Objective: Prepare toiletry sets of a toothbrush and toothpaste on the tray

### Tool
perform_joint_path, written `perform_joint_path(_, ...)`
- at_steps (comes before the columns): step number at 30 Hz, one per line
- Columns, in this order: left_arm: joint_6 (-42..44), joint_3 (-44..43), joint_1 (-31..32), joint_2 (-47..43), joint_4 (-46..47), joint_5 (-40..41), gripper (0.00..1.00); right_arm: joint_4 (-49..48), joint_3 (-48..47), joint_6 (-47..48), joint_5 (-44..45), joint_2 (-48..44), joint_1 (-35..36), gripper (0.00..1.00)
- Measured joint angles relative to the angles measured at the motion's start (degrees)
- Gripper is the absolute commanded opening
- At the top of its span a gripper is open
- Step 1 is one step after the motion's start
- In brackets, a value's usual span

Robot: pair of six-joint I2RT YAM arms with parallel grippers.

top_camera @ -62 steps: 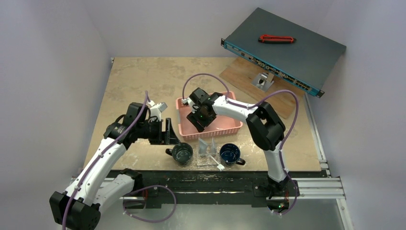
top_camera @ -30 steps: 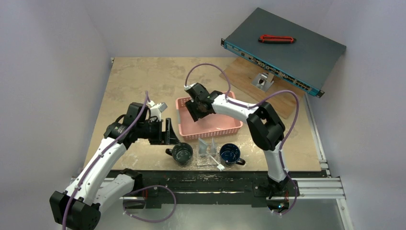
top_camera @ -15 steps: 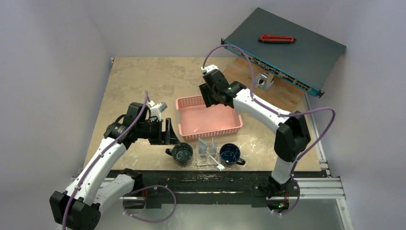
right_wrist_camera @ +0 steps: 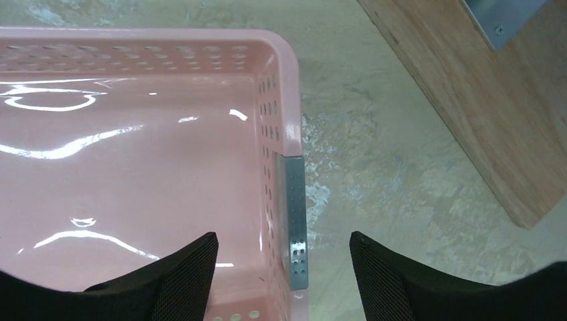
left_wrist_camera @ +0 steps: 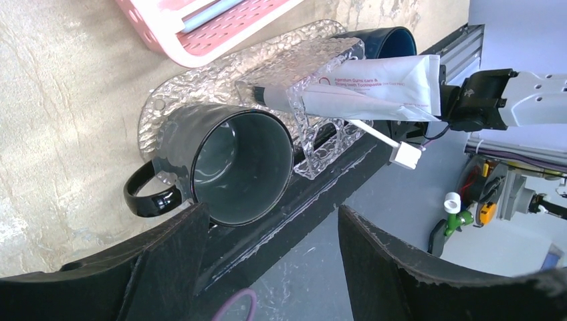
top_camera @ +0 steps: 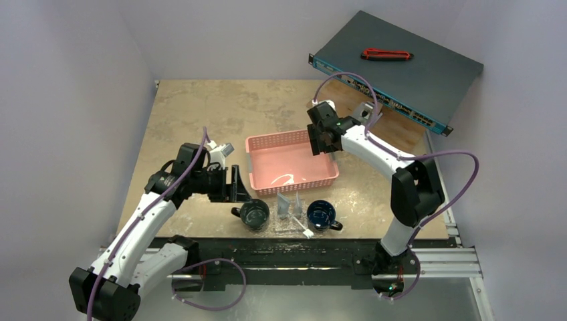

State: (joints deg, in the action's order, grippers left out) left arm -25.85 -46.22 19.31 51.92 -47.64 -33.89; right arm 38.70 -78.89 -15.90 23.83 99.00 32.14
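The right gripper [top_camera: 325,142] has its two fingers [right_wrist_camera: 180,274] spread apart, and nothing is between them. It points down over the far right corner of the pink basket [top_camera: 292,165]. The right arm rises from its base and bends at the elbow, off to the right of the basket. From there it reaches back to that corner.

The left gripper [top_camera: 239,184] is spread apart too and holds nothing. It is held up above the table, just beside the basket's near left corner. The left arm leans forward from its base with a bent elbow. Its wrist is turned sideways, so the fingers [left_wrist_camera: 167,257] point at a grey mug [left_wrist_camera: 234,167].

The clear bumpy tray [left_wrist_camera: 194,83] lies on the table just on the near side of the basket. The grey mug stands at its left end and a dark blue mug [top_camera: 321,215] at its right end. Between the mugs a clear rack [left_wrist_camera: 321,134] stands up from the tray. A white toothpaste tube [left_wrist_camera: 384,73] with red print stands upright in the rack, and a pale grey tube [left_wrist_camera: 334,103] stands right beside it. A white toothbrush [left_wrist_camera: 404,154] leans in the rack beside the tubes. It goes past the tray's edge on the side away from the basket.

Inside the basket lies a thin pale blue stick [left_wrist_camera: 207,12]. Too little of it shows to say what it is.

Past the basket's far right corner is a wooden board [top_camera: 344,107].
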Motion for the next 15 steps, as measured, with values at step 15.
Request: perform_joint_path(15, 0.02, 0.00, 0.02, -0.09, 0.00, -1.03, 0.69, -0.94, 2.67, -0.92, -4.35, 0.74, -2.97, 0.47)
